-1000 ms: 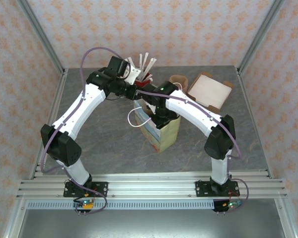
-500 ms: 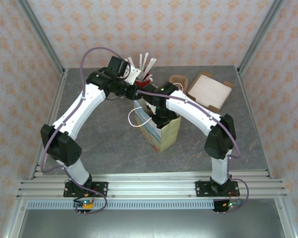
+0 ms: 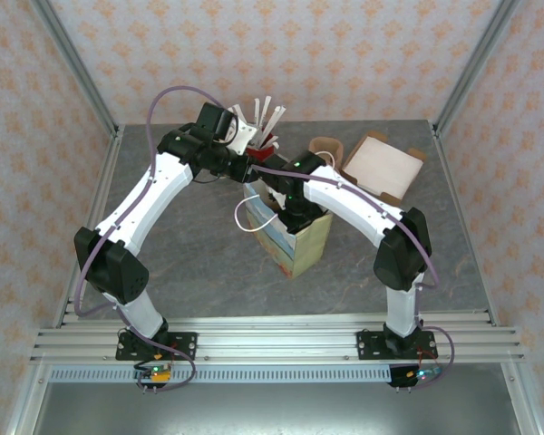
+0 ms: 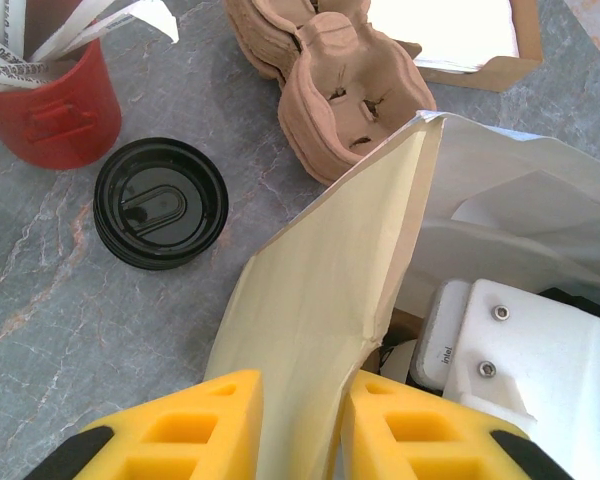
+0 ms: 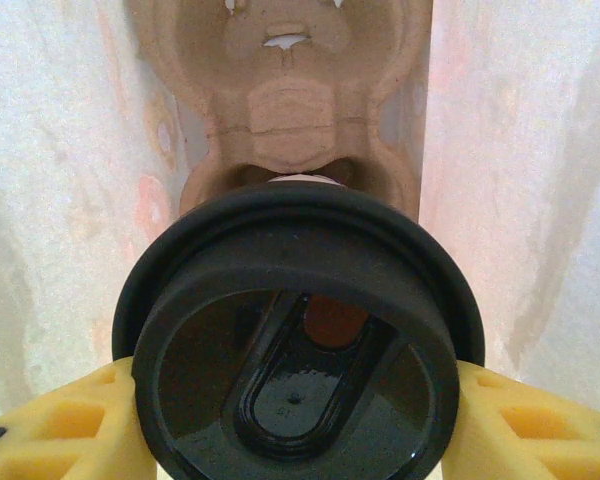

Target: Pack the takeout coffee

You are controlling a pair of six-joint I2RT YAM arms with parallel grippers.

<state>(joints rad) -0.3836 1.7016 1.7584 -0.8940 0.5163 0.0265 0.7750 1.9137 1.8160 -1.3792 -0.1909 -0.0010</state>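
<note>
Holding is the word for this last second: across the top view neither arm has shifted noticeably, and the paper bag (image 3: 301,243) stands in the same spot at mid-frame on the desk (image 3: 190,245).

The left hand (image 4: 300,405) is closed on the bag's far wall, the tan paper running up between its yellow fingers (image 4: 205,420) at the bottom of the left wrist view, so the mouth stays pulled open. The right hand (image 5: 295,425) is down inside the bag and grips the takeout coffee (image 5: 295,330). Its black lid takes up the lower centre of the right wrist view, with a yellow finger at each lower corner and the bag's pale inner walls rising at either side. Above the lid in that frame lies a brown pulp carrier (image 5: 280,110) at the bag's bottom.

The stillness suggests the cup is at or near its resting place. Whether its base already sits in the carrier's well cannot be told, since the lid hides it. The task seems close to its end, with release and withdrawal remaining.

Outside the bag, a loose black lid lies at left of the left wrist view, beside a red cup (image 4: 50,105).
</note>
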